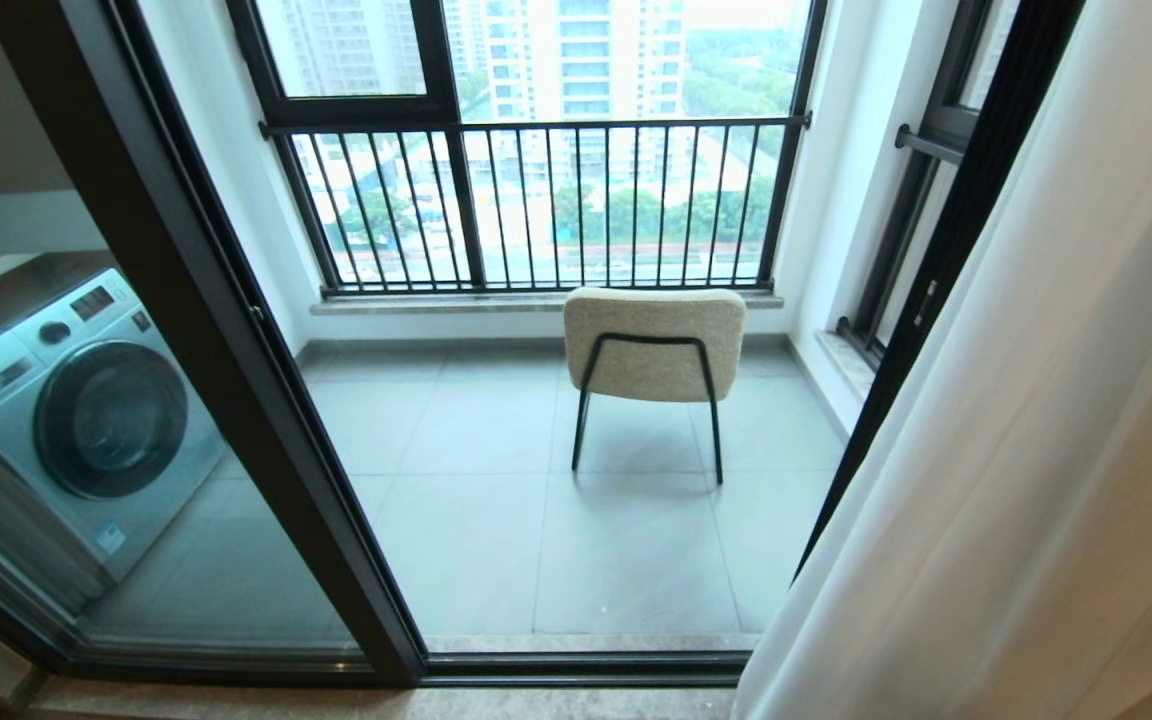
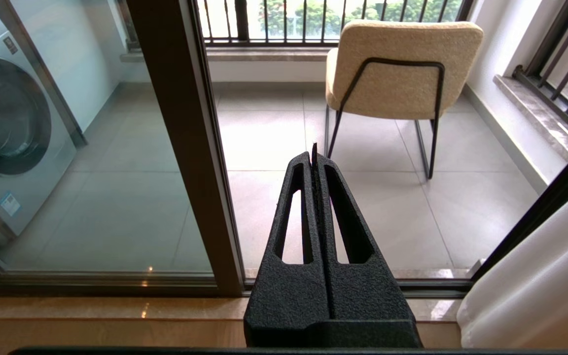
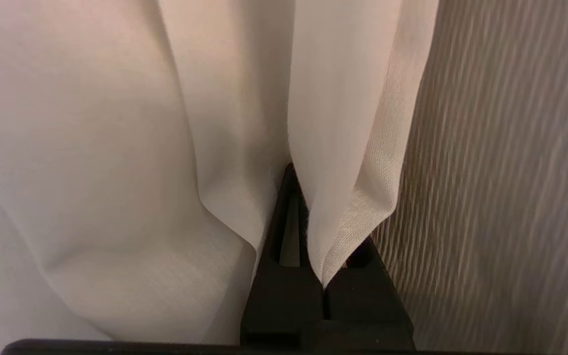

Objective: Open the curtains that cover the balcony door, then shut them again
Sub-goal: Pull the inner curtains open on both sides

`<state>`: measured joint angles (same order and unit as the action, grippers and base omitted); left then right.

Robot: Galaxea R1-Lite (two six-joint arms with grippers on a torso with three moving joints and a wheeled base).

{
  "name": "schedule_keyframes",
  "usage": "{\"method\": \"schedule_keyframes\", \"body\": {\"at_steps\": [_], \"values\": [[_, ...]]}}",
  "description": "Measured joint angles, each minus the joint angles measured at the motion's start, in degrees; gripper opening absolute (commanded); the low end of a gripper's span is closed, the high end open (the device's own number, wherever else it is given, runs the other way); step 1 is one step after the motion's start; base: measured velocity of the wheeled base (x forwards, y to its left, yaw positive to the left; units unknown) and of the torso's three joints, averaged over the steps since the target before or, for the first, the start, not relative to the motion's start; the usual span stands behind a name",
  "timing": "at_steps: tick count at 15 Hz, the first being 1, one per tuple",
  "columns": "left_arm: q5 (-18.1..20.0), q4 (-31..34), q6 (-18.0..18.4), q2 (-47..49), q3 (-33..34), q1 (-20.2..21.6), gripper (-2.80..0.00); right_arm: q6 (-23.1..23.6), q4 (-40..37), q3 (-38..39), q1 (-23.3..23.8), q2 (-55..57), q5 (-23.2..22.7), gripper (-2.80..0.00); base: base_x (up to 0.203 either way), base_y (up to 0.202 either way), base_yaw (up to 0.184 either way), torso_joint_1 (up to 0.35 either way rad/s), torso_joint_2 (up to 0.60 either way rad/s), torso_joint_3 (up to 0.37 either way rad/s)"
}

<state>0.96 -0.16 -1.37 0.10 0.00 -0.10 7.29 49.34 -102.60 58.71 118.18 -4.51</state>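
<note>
A: Right hand [image 3: 313,217] first, what's it doing?
B: Its fingers are pressed together on a fold of the sheer white curtains [image 3: 343,148]; the cloth runs down into the slot between them and drapes over the fingertips. A thicker ribbed beige drape [image 3: 511,172] hangs just beside it, on one side.

A: And the left hand [image 2: 313,158]?
B: Pressed together too, holding nothing. It hangs low in front of the door sill [image 2: 116,308], pointing out toward the balcony, apart from everything.

A: Where do the curtains sit in the head view?
B: Gathered at the right edge of the opening, nearest the camera, falling in soft folds [image 1: 1016,450]. They cover only the right post of the frame; the rest of the doorway is bare. Neither hand shows in that view.

A: The balcony door [image 1: 196,300] itself?
B: Black frame, the glass panel standing to the left, with a washing machine [image 1: 76,400] seen through the glass. To the right of its upright the doorway is uncovered.

A: Beyond that?
B: Grey tiled floor [image 1: 496,520], then a beige upholstered chair [image 1: 654,345] on thin black legs, its back toward us. Behind the chair is the black-barred railing window [image 1: 536,200], with tower blocks and trees outside
</note>
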Motion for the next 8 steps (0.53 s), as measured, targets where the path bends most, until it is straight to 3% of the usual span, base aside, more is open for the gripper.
{"method": "schedule_keyframes", "body": {"at_steps": [8], "values": [[0.0,0.0,0.0,0.0,0.0,0.0,-2.8,0.2,-0.1,0.1,-0.3,0.0,-2.2,-2.8,0.0,0.0,0.0,0.0,0.0,0.0]]}}
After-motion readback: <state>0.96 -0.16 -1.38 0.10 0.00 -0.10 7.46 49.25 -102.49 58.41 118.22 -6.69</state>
